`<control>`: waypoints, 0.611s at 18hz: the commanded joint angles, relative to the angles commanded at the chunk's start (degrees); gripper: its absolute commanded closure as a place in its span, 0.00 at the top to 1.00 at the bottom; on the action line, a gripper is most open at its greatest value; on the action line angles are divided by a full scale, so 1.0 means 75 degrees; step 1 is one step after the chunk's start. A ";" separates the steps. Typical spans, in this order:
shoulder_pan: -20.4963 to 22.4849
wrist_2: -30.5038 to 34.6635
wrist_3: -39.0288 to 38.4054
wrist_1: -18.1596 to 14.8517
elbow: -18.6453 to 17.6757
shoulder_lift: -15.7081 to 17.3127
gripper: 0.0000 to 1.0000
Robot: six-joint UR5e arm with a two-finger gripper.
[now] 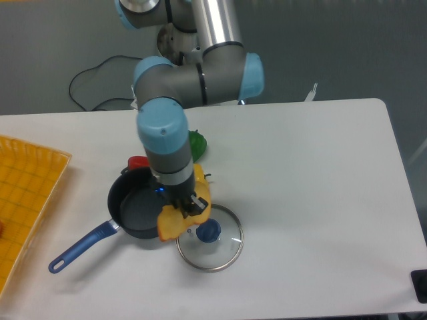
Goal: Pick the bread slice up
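The arm comes down from its base at the top of the view, its silver upper link slanting to a grey elbow with a blue cap, then turning left through a grey joint to the blue-capped wrist. From there the grey wrist column points straight down, ending above the right rim of the dark saucepan (pixel 142 208). The gripper (pixel 181 208) hangs just past that rim, between the saucepan and the glass lid (pixel 211 238), its fingers clamped on the bread slice (pixel 171 225), which is held clear of the table.
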 joint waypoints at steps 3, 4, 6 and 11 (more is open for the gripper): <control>0.0012 0.0000 -0.0035 -0.0048 -0.0105 0.0035 0.10; 0.0012 -0.0011 -0.0035 -0.0037 -0.0106 0.0024 0.11; 0.0000 -0.0035 -0.0058 -0.0025 -0.0106 0.0024 0.11; -0.0035 -0.0023 -0.0305 -0.0001 -0.0106 0.0012 0.11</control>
